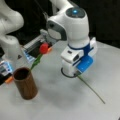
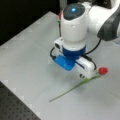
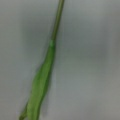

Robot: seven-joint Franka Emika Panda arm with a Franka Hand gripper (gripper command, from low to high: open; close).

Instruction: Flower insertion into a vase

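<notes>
Flat on table, flower (image 1: 44, 48) (red head toward vase (image 1: 25, 83)), gripper (image 1: 71, 72) above.

Tabletop (image 1: 55, 100): pale grey, smooth, seen in both front views.
Perforated board (image 2: 12, 107): dark, with rows of small holes, at the bottom left corner in a front view.
Orange object (image 1: 9, 80): small, at the tabletop's left edge.
</notes>
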